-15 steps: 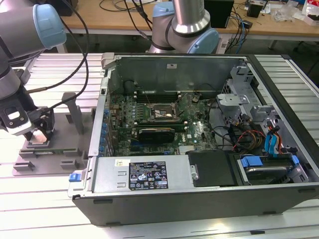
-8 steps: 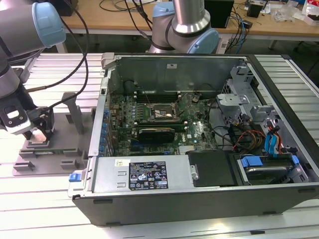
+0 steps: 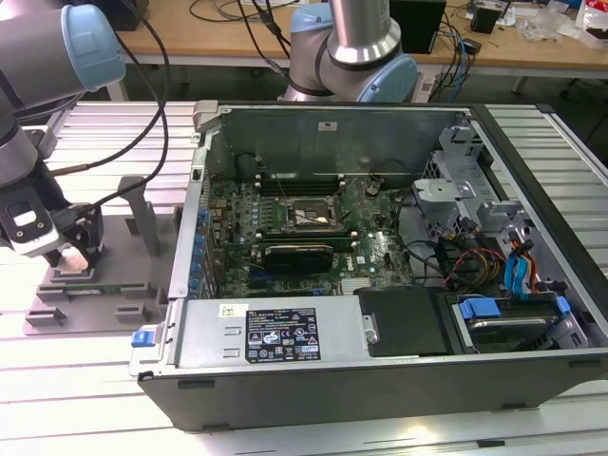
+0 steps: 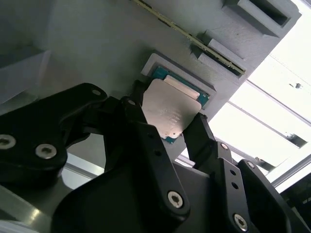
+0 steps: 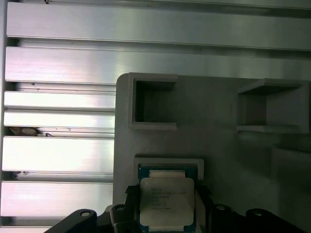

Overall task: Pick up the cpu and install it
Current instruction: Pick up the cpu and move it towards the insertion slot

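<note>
The cpu (image 5: pixel 166 200), a flat square chip with a silver top and a green edge, lies in or just above a shallow pocket of the grey fixture tray (image 5: pixel 218 126). In both wrist views my gripper (image 5: pixel 165 196) has one black finger against each of two opposite sides of the cpu (image 4: pixel 170 109), shut on it. In the exterior view the gripper (image 3: pixel 76 256) is down at the tray (image 3: pixel 95 290) on the exterior view's left. The motherboard socket (image 3: pixel 309 217) sits open inside the computer case, well to the right of the gripper.
The open computer case (image 3: pixel 380 361) stands right of the tray, its side wall (image 3: pixel 195 218) between the tray and the motherboard. Upright grey posts (image 3: pixel 142 209) rise from the tray. A second arm's base (image 3: pixel 351 47) stands behind the case. Cables and drive bays crowd the case's right side.
</note>
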You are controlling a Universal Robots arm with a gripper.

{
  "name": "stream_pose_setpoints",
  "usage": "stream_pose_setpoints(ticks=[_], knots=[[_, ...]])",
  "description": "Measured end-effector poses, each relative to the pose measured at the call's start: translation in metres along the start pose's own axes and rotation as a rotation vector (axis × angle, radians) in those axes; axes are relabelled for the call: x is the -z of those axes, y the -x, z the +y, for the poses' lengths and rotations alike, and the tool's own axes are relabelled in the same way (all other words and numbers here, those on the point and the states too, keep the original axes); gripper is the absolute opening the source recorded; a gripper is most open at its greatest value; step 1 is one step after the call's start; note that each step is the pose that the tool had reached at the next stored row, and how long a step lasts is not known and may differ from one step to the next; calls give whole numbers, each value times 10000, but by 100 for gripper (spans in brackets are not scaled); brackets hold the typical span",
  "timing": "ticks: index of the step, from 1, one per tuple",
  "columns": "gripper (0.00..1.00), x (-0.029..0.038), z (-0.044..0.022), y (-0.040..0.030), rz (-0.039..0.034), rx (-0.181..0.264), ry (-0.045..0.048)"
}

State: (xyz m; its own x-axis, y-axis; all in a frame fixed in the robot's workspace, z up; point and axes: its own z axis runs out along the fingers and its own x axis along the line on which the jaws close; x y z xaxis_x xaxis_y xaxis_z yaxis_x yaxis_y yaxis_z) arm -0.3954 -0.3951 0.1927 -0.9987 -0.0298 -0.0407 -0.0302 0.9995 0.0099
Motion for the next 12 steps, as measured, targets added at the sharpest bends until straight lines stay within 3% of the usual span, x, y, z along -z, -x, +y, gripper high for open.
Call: stream_pose_setpoints(ticks=[1,12], knots=[[62,0,0,0,0,-1,0],[62,-11,-1,25,15,1,1]])
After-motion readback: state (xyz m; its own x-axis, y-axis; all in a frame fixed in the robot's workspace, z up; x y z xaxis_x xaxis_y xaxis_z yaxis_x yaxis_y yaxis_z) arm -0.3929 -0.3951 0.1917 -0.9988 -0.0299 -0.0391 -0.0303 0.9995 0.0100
